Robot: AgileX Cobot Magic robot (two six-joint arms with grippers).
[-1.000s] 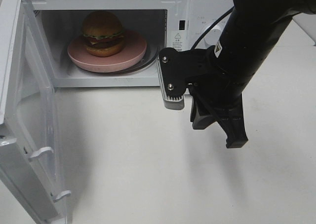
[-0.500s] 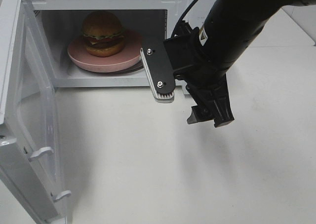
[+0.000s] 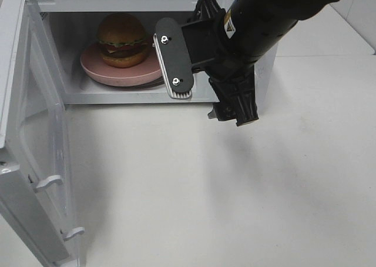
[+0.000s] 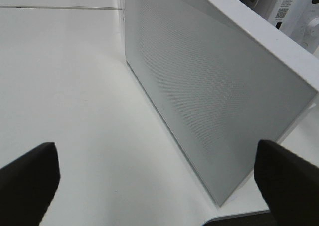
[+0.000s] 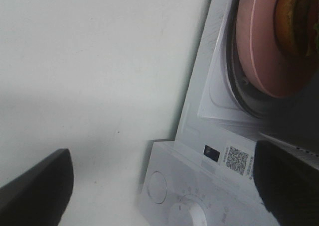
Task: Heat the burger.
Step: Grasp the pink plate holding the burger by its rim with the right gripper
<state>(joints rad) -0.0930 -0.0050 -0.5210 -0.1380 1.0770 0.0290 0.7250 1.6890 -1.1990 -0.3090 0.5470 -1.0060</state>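
burger point(image 5: 296, 17) cut off in right wrist view, pink plate point(image 3: 117, 73) partly behind arm point(image 3: 264, 20)

burger point(image 5: 298, 22): is sitting on the pink plate point(image 5: 259, 47), cut off by the frame edge.
pink plate: is resting on the glass turntable point(image 5: 238, 94) inside the open microwave point(image 5: 199, 131).
control panel point(image 5: 209, 186): is showing a QR sticker point(image 5: 237, 159) and a round dial point(image 5: 188, 215).
right gripper point(image 5: 159, 186): is hanging with its jaws spread wide, gripping nothing.
bench point(image 5: 89, 61): is stretching white beside the microwave.

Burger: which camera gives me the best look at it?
Exterior high: the burger shows whole, sitting on the pink plate inside the open microwave. Right wrist catches only a cropped edge of it; left wrist shows just the door, no burger.
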